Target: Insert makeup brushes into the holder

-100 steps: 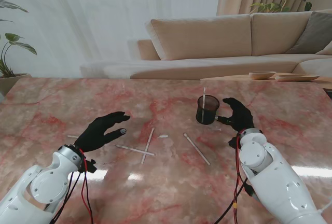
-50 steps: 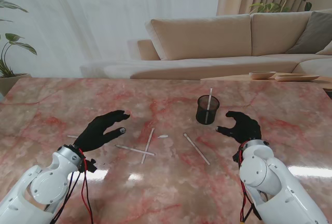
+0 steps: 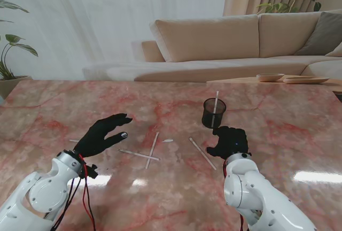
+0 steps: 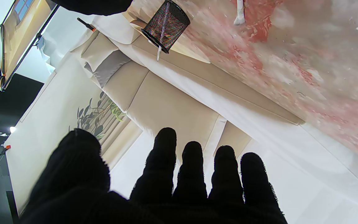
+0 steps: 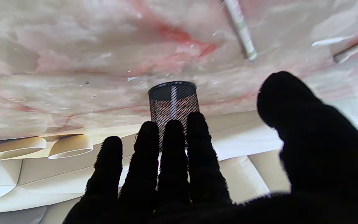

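Hovering palm-down just short of the holder (image 3: 214, 113), the right hand (image 3: 230, 141) was empty with fingers apart; left hand (image 3: 103, 135) spread, empty too.

Mesh holder (image 3: 214, 113) stands just beyond right hand (image 3: 230, 141), blocking forward path; loose brush (image 3: 202, 153) lies beside it on the left; crossed brushes (image 3: 147, 152) clutter mid-table; marble (image 3: 299, 129) right of holder is bare

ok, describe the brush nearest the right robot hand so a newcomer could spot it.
Find the dark mesh holder on the marble table. Nearer to me and slightly left lies a white brush, slanting beside the right robot hand. It lies alone; two others cross farther left.
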{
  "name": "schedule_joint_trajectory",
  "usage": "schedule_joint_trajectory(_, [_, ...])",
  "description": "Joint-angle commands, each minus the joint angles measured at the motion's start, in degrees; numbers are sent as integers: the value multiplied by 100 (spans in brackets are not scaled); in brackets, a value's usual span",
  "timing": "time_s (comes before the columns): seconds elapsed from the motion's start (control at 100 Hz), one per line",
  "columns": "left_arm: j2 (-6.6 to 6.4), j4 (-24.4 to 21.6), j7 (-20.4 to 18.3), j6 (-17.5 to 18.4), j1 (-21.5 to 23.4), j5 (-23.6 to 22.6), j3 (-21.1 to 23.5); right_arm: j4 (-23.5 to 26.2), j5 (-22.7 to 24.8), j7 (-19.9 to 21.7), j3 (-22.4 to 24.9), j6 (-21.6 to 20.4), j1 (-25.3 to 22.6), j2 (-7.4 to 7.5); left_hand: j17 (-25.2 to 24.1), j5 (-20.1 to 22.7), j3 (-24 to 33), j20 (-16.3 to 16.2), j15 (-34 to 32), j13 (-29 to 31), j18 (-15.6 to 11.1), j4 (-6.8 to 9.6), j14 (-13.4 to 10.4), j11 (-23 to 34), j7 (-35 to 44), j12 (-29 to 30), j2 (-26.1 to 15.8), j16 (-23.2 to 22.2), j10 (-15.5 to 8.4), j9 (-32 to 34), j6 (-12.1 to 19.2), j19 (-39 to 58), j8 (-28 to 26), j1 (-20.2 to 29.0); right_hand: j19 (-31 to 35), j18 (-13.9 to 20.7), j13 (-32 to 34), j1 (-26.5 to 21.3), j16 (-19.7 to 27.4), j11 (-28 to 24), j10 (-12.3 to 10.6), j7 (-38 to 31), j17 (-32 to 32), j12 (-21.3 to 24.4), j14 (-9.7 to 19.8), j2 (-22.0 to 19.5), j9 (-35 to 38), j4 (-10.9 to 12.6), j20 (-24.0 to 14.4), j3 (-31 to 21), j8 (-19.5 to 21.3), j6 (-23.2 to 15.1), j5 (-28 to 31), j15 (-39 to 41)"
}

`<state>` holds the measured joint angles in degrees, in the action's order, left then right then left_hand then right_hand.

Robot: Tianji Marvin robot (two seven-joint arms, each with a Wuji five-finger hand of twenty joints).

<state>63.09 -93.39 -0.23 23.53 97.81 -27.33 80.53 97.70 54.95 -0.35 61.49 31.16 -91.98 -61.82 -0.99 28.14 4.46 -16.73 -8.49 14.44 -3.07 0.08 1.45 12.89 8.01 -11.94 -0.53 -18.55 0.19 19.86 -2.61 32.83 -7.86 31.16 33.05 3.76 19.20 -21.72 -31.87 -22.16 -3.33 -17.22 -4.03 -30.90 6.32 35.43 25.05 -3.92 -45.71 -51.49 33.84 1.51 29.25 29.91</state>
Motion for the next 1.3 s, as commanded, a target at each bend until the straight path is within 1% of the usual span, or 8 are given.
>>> schedule_joint_trajectory(0.0, [10,26,32,30,34,2,-2,-146,-38,82,-109,67,18,-62,13,45,-149,58,203,-221,-164,-22,-270,-120,89,53,5,51,-111,-134,127,-169,-33,126,62,65,-265,-185,-133,-88,-69,97,125,-132,-7,249,-216,-41,97,-431,101,-74,-50,-33])
schedule_joint_trajectory(0.15, [9,25,24,62,49,22,9,-473,-76,-134,-522,386,246,-107,11,47,-148,57,205,-225,-164,-23,-281,-120,91,53,2,52,-115,-137,125,-168,-34,126,63,73,-344,-303,-199,-232,-98,95,137,-256,27,441,-361,-77,108,-995,166,-124,-123,80])
schedule_joint_trajectory(0.45, [6,-76,-6,68,130,57,65,-1091,-479,-835,-1063,618,572,-306,16,73,-147,54,201,-226,-155,-22,-265,-119,102,52,1,49,-98,-140,131,-163,-39,136,220,28,-236,-388,-462,-918,-246,-430,35,-828,64,704,-202,-214,97,-1227,711,-336,155,555])
schedule_joint_trajectory(0.95, [3,-126,-22,55,171,47,96,-1526,-739,-1121,-1411,797,821,-442,7,96,-155,51,195,-222,-146,-24,-277,-121,117,53,0,49,-115,-133,153,-156,-47,132,249,81,-543,-863,-417,-963,-311,-1091,160,-862,121,530,-507,-214,170,-1679,1419,-755,881,610])
schedule_joint_trajectory(1.03, [1,-130,-30,53,171,47,96,-1596,-774,-1197,-1422,796,836,-466,7,91,-154,51,196,-220,-146,-24,-278,-121,116,54,2,50,-117,-131,162,-157,-47,134,326,67,-463,-1058,-394,-997,-332,-1581,117,-820,119,780,-324,-828,211,-1786,1277,-942,1113,647])
schedule_joint_trajectory(1.09, [0,-134,-36,47,174,49,98,-1670,-827,-1309,-1417,764,841,-500,8,100,-155,51,196,-218,-146,-24,-272,-119,120,53,7,50,-111,-124,165,-158,-49,133,380,63,-408,-1201,-391,-1008,-350,-2129,94,-809,116,900,-161,-1054,236,-1696,976,-1134,1224,667])
schedule_joint_trajectory(1.17, [0,-142,-39,37,182,45,104,-1773,-855,-1446,-1420,701,858,-532,8,94,-155,52,201,-222,-146,-25,-279,-120,120,53,6,52,-121,-126,167,-158,-50,131,444,51,-310,-1317,-387,-999,-379,-2910,38,-795,130,964,84,-1180,257,-1491,474,-1421,1328,690])
schedule_joint_trajectory(1.29, [-1,-153,-40,28,189,36,111,-1936,-906,-1584,-1454,636,910,-572,5,97,-156,52,205,-220,-145,-25,-279,-123,123,55,5,54,-117,-129,167,-160,-51,130,509,36,-179,-1410,-393,-1037,-416,-3179,-43,-798,144,981,335,-1206,245,-1411,493,-1687,1693,727])
